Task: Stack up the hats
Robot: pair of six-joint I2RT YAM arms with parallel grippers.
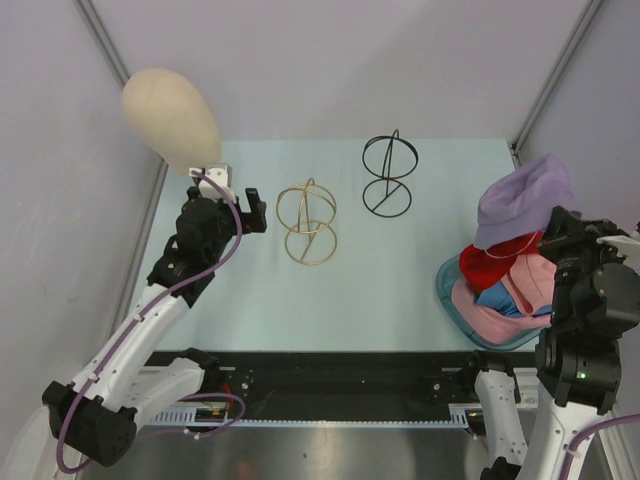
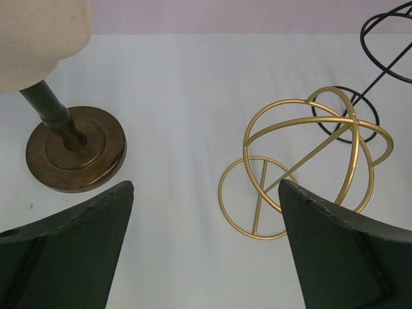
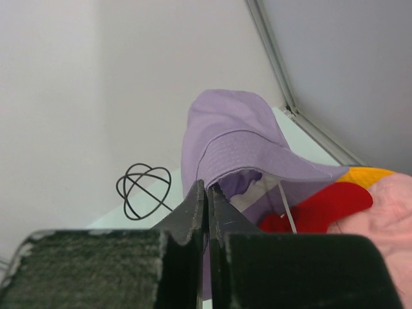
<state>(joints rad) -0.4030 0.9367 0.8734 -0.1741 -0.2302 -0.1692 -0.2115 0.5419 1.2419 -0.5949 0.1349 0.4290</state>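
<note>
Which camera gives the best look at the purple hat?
The right wrist view: the purple hat fills the middle, crown and brim both plain, its brim reaching the shut right gripper. The top view shows it smaller, from above, over the other hats. The left wrist view misses it.

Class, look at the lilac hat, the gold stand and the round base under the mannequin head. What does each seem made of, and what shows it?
The lilac hat: soft matte fabric; it creases, with stitched rows on the brim. The gold stand: likely thin metal wire with glossy sheen. The round base: probably bronze-toned metal; reflective highlights.
</note>
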